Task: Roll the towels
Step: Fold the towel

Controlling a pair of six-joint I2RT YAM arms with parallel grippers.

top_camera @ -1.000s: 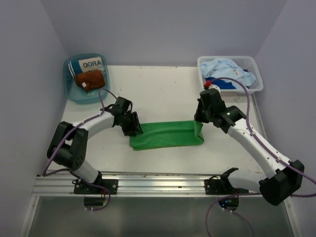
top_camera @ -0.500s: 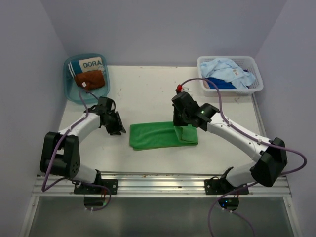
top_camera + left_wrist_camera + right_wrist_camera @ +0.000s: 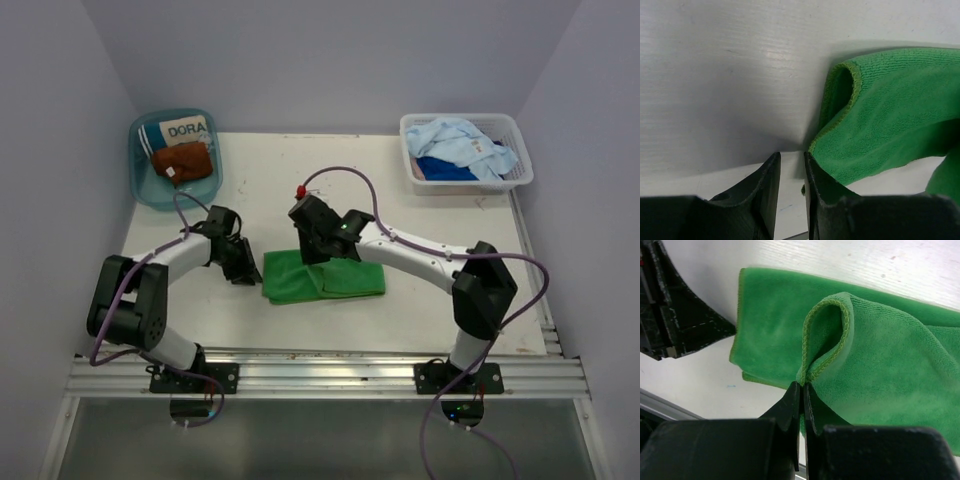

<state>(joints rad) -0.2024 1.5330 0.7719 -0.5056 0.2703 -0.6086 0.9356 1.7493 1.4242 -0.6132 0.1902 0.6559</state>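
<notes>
At mid-table: green towel (image 3: 350,282) lies along the table (image 3: 300,180) in folded layers, nearer the front edge than the back.
Right claw (image 3: 315,252): pressed together on a hem of the green towel (image 3: 880,355). In the wrist view, the fingertips (image 3: 801,385) pinch the stitched edge, which stands up in a small loop above the layer beneath.
Right claw, place: over the towel's left half, with the arm stretched across from the right side.
Left claw (image 3: 243,268): fingers a narrow gap apart, with only bare table between them.
Left claw, place: low at the towel's left end. In the wrist view (image 3: 792,155), the towel's corner (image 3: 890,110) lies just beside one finger; I cannot tell whether they touch.
Towel's left end: the hem curls up into a small open fold.
Back left corner: blue tub (image 3: 140,185) holds a brown towel (image 3: 182,160) and the DORA item (image 3: 187,129).
Back right corner: white basket (image 3: 522,170) holds a light blue towel (image 3: 460,140) heaped over a dark blue towel (image 3: 445,168).
</notes>
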